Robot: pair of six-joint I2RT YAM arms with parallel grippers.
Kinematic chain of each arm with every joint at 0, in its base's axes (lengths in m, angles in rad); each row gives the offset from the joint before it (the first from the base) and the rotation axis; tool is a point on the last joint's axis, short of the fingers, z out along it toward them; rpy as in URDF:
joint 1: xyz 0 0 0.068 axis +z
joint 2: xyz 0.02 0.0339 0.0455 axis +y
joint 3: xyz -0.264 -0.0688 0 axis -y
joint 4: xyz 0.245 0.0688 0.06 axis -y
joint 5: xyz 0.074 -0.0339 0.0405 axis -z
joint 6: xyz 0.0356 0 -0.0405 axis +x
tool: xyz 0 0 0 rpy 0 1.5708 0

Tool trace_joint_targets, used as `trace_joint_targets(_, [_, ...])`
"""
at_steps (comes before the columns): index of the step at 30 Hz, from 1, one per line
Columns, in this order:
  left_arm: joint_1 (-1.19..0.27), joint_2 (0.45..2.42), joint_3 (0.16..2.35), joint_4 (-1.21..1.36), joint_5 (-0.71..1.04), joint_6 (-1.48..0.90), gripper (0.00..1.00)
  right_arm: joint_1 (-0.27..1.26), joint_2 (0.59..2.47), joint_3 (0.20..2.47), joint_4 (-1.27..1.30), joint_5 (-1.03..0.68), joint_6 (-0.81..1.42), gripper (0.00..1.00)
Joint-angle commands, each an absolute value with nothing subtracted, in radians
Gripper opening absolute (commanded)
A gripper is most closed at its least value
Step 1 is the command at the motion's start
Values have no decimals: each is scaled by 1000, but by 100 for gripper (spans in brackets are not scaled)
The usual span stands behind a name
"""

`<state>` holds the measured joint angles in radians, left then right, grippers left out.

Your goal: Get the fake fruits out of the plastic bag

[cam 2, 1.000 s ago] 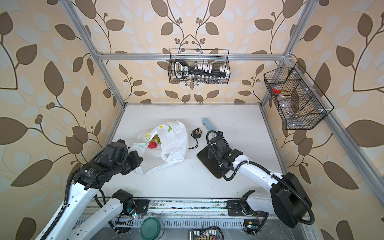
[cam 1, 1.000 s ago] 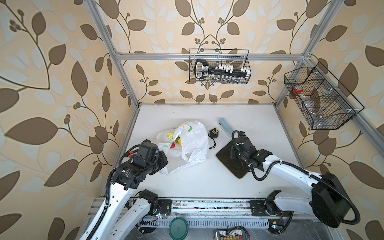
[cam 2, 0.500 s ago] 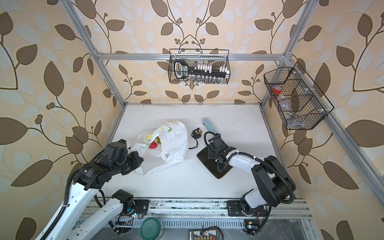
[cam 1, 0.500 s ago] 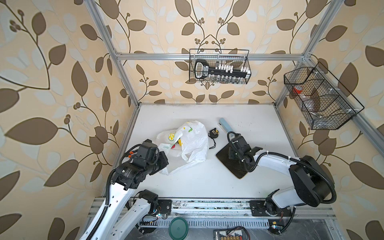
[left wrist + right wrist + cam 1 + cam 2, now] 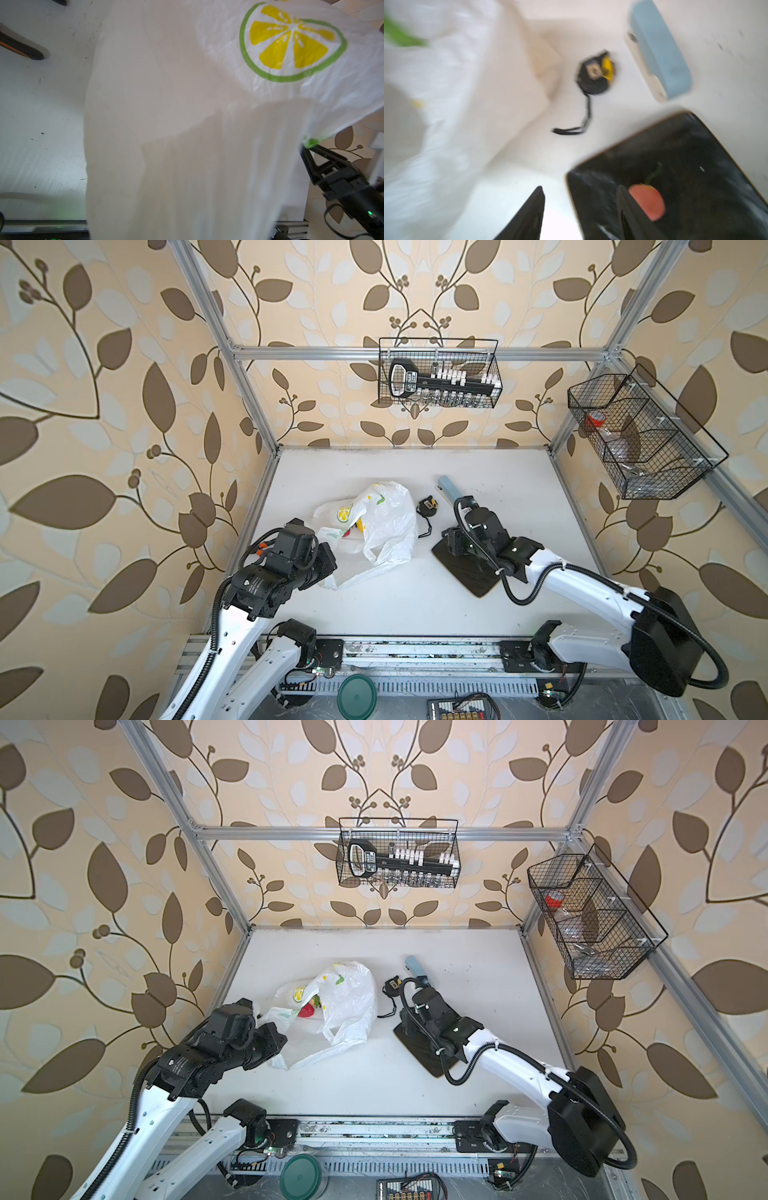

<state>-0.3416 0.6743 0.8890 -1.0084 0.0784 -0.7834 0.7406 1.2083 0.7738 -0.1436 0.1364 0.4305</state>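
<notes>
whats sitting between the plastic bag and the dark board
A small black-and-yellow tape measure with its strap lies between the plastic bag and the dark board, seen in both top views.

At least two red fruits showed, plus one plastic bag [image 5: 386,522], one dark board [image 5: 473,578], one tape measure [image 5: 427,506] and one blue stapler [image 5: 449,487].

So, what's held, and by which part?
Left gripper pinches the thin white lemon-print plastic bag by its mouth rim. Right gripper is open and empty, beside a red plastic cherry on the dark board.
</notes>
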Motion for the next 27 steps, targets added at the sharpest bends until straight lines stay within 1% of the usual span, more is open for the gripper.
trace_joint_targets(1, [-351,663,925,-999,93,-759,0,884,1215,819,-3,90,272,52])
trace_joint_targets(5, [-351,662,929,-998,100,-767,0,1038,1336,903,112,77,94,46])
trace_joint_targets(9, [-351,652,932,-991,96,-778,0,1075,1517,1010,188,23,74,39])
trace_joint_targets(13, [-351,637,947,-959,80,-796,0,1090,1696,1111,227,-35,185,31])
trace_joint_targets(16, [-351,631,961,-917,72,-805,0,1091,1795,1166,256,-86,274,27])
trace_joint_targets(20, [-351,638,977,-868,90,-811,0,1090,1921,1249,259,-113,337,24])
trace_joint_targets(27, [-351,637,979,-911,112,-800,0,1051,2121,1432,262,-69,452,25])
